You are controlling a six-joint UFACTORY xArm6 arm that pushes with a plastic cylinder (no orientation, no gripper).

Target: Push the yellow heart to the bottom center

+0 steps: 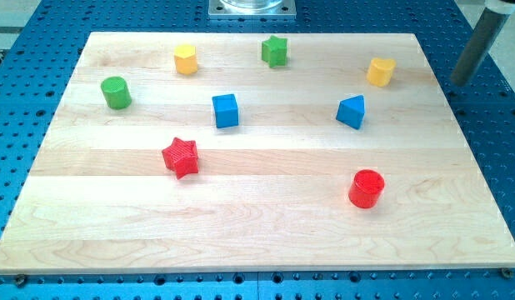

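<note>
Cube (226,110) lies left of triangular block (351,112)

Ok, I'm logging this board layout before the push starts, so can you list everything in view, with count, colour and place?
yellow heart: one, yellow, upper right of the board.
yellow hexagonal block: one, yellow, upper left of centre.
green star: one, green, top centre.
green cylinder: one, green, left side.
blue cube: one, blue, left of centre.
blue wedge-like block: one, blue, right of centre, below the heart.
red star: one, red, lower left of centre.
red cylinder: one, red, lower right.
wooden board: one, light wood, on a blue perforated table.
my tip: one dark rod, beyond the board's right edge, right of the yellow heart, touching no block.
</note>
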